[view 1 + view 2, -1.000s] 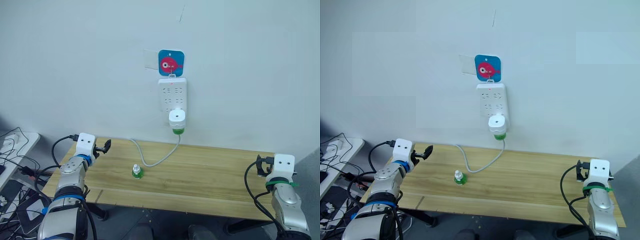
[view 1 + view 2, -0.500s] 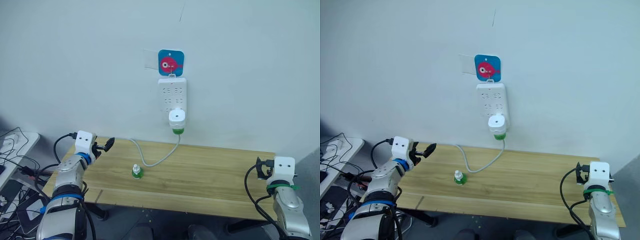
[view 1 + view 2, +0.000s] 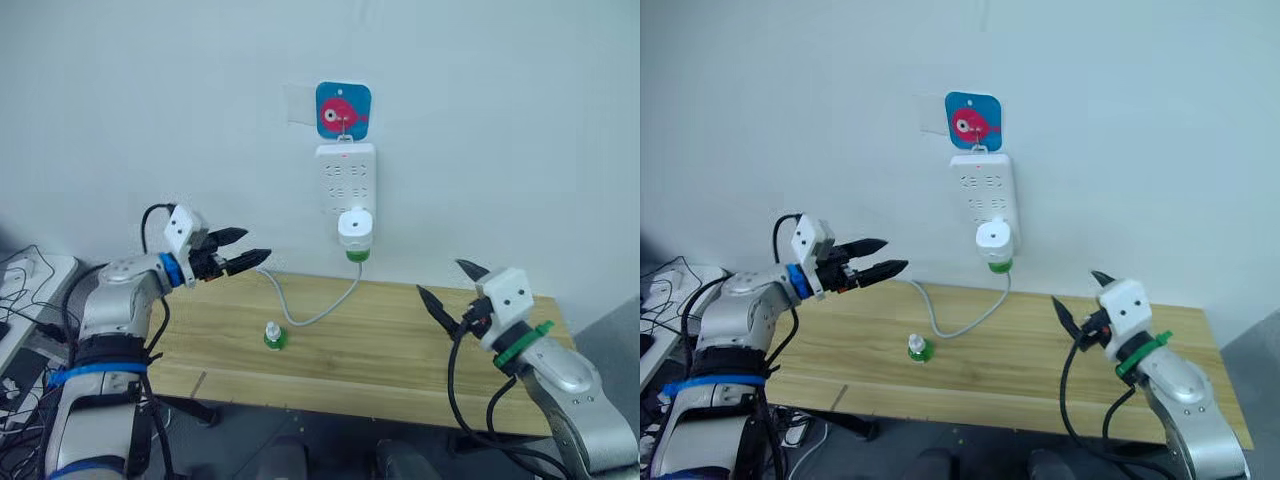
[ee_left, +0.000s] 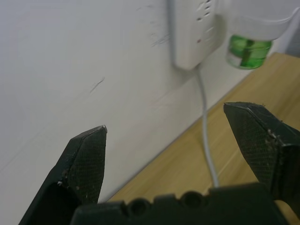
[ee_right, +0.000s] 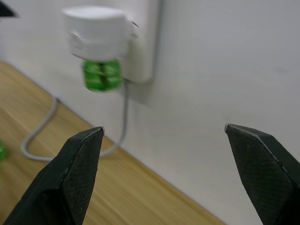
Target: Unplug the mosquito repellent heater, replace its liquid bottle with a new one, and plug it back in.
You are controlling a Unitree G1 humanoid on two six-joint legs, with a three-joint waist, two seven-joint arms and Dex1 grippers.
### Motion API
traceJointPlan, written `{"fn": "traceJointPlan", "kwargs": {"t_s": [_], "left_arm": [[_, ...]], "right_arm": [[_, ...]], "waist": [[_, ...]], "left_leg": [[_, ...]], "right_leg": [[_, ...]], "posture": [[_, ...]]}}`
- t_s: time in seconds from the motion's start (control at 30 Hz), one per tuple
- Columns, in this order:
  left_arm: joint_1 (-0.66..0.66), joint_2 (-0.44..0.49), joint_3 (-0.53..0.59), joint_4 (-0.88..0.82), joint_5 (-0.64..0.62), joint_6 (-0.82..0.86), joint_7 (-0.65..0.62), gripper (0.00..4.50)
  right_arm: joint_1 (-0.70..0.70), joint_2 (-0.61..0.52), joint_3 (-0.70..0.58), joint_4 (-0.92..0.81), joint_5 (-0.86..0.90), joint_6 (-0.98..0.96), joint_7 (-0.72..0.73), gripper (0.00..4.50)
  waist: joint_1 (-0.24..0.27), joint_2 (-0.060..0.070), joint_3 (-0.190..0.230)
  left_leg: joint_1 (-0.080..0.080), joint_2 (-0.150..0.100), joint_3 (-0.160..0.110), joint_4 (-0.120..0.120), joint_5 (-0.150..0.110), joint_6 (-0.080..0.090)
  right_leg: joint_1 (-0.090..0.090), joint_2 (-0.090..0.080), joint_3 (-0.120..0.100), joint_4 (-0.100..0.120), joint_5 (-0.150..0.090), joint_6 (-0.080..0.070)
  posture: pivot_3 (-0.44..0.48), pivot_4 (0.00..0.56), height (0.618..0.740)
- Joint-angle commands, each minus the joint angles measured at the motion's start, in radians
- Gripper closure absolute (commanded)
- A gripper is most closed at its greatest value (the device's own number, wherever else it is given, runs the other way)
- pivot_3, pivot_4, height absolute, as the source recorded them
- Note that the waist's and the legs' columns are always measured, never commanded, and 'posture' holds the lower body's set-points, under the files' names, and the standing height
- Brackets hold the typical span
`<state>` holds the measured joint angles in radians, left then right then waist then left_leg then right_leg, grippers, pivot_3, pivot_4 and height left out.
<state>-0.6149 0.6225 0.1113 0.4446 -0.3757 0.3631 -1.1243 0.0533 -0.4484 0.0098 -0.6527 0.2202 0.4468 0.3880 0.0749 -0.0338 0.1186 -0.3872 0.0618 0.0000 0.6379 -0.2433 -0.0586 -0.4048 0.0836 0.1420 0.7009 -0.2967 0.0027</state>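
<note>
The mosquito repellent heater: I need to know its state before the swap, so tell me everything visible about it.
The mosquito repellent heater is a small white rounded unit of smooth plastic, plugged into the lowest part of the white power strip on the wall, above the wooden table. Its translucent green liquid bottle hangs from its underside. Neither gripper touches it.

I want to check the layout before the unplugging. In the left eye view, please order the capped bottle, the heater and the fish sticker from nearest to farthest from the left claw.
1. Capped bottle, on the table below the left claw.
2. Heater, plugged into the strip's lower end.
3. Fish sticker, highest on the wall.
</note>
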Motion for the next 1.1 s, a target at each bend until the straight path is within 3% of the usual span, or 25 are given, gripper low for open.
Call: {"fn": "traceJointPlan", "kwargs": {"t_s": [0.03,0.17,0.6,0.87,1.1], "left_arm": [[-0.088,-0.019,-0.029,0.038,-0.002,-0.01,-0.05,0.6],[-0.171,-0.046,-0.055,0.129,0.032,-0.056,-0.062,1.84],[-0.375,-0.175,-0.071,0.435,0.102,-0.243,-0.117,1.84],[-0.499,-0.237,-0.051,0.635,0.147,-0.361,-0.088,1.84],[-0.555,-0.278,-0.041,0.721,0.167,-0.409,-0.093,1.84]], "right_arm": [[-0.066,0.028,0.036,-0.072,0.002,0.072,-0.037,0.0],[-0.104,0.049,0.062,-0.109,-0.007,0.127,-0.065,0.0],[-0.189,0.128,0.151,-0.2,-0.043,0.249,-0.16,0.0],[-0.199,0.136,0.166,-0.231,-0.062,0.266,-0.177,0.0],[-0.187,0.141,0.163,-0.249,-0.06,0.3,-0.184,0.0]], "waist": [[0.0,0.001,0.007],[0.0,0.0,0.024],[-0.006,-0.001,0.06],[-0.024,-0.001,0.079],[-0.024,0.002,0.091]], "left_leg": [[-0.004,0.0,-0.001,0.003,0.0,0.0],[-0.01,0.0,-0.003,0.007,0.0,0.0],[-0.017,0.0,-0.019,0.008,0.0,0.0],[-0.022,0.0,-0.026,0.01,0.0,0.0],[-0.026,-0.001,-0.032,0.014,0.0,0.0]], "right_leg": [[-0.001,0.0,-0.001,0.0,0.0,0.0],[-0.004,0.0,-0.003,-0.001,0.0,0.0],[-0.006,0.0,-0.018,-0.001,-0.001,-0.001],[-0.006,0.0,-0.024,-0.002,0.0,-0.001],[-0.006,-0.002,-0.03,-0.002,0.0,-0.001]], "posture": [[0.223,0.185,0.74],[0.209,0.197,0.74],[0.162,0.223,0.74],[0.138,0.243,0.74],[0.119,0.257,0.74]]}}
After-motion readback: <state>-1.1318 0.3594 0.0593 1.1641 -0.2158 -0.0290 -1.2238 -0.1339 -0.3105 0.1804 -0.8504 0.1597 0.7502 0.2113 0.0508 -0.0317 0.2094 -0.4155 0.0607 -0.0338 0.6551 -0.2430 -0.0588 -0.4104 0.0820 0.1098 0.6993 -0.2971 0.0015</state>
